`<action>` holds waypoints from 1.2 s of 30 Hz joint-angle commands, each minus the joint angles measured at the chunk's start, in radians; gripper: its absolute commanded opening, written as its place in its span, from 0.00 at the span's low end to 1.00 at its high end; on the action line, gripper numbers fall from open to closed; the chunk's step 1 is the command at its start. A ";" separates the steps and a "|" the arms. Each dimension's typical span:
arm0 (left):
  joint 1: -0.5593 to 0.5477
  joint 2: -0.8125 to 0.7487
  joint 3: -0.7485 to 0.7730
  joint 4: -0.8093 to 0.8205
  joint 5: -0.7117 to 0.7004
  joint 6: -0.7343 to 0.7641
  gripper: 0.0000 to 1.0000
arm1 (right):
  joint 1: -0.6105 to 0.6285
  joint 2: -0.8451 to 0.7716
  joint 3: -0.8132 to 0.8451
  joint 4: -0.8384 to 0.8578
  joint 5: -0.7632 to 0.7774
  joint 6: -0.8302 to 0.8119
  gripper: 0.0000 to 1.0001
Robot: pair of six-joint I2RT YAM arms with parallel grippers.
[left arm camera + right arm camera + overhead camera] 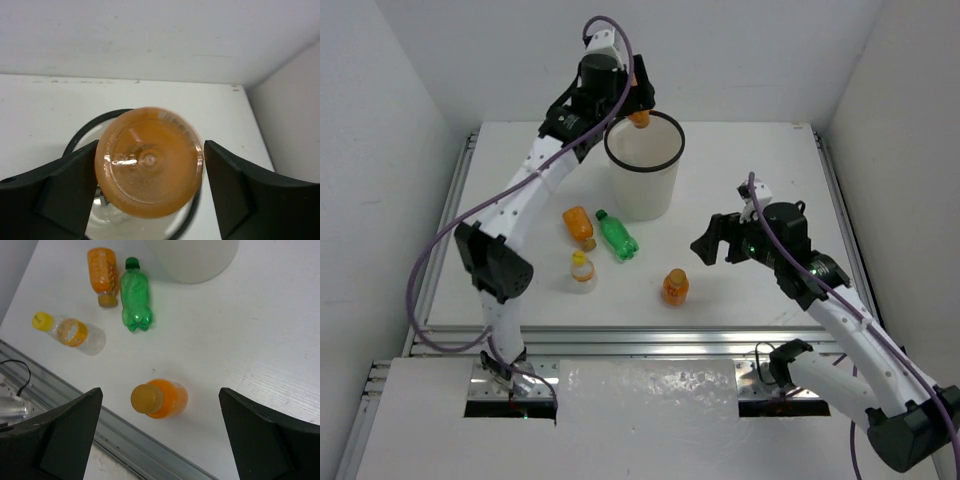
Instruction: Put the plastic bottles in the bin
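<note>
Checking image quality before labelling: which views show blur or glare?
Left wrist: the held orange bottle is close and soft, with a white glint on its base. Right wrist: the green bottle looks sharp, the near fingers dark and soft-edged. Top external: even light, glare on the shiny front panel.

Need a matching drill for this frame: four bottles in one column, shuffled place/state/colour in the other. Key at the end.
Column 1
1. green bottle
2. yellow-capped bottle
3. front orange bottle
4. rear orange bottle

Column 2
A. standing upright
B. held in the left gripper over the bin
C. clear body, orange band
D. on its side next to the lying orange bottle

Pairs: 1-D, 2-C, 3-A, 4-B
</note>
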 commanded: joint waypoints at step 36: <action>-0.009 -1.102 -1.242 -0.156 -0.271 -0.172 1.00 | 0.397 0.241 0.402 -0.040 0.432 -0.213 0.16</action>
